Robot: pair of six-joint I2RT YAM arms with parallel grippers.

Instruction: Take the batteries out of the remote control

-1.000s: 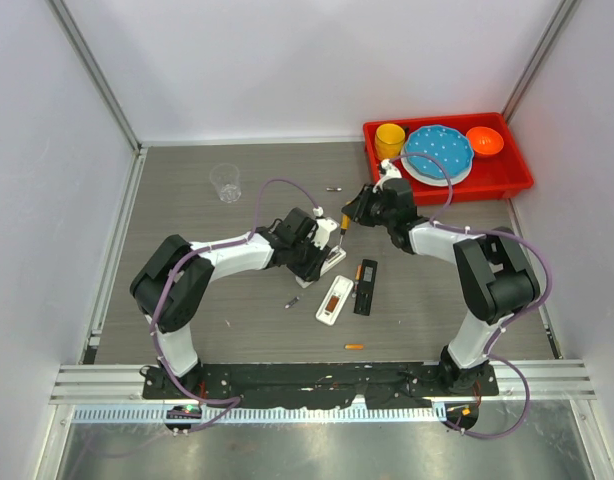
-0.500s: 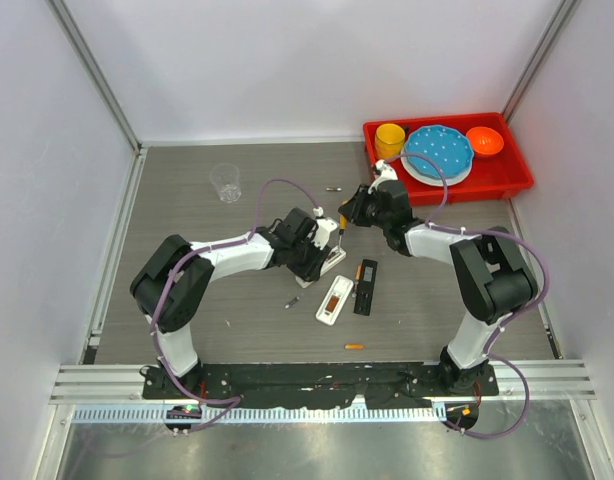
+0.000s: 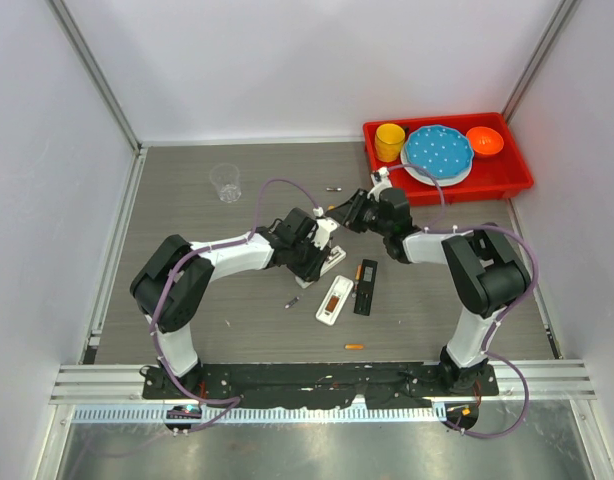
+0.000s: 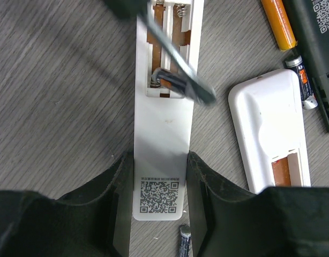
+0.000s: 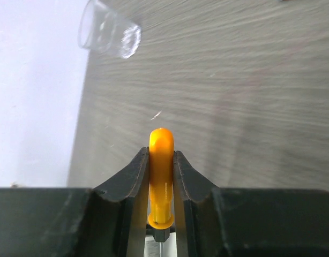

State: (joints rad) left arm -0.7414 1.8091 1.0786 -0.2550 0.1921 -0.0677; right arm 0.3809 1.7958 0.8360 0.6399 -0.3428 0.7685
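The left gripper (image 4: pixel 160 160) clamped the white remote (image 4: pixel 163 123); the right gripper (image 5: pixel 161 155) pinched the orange-handled tool (image 5: pixel 161 176), its shaft over what we took for a dark grey battery (image 4: pixel 163 79) in the bay. A slipping tip, we judged, could fling that battery off.

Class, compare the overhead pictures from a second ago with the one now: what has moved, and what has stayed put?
The right fingers, shut on the orange-handled tool, swung left and tilted lower, with its tip above the open remote. The left fingers stayed clamped on that remote; the second white remote and loose orange battery did not move.
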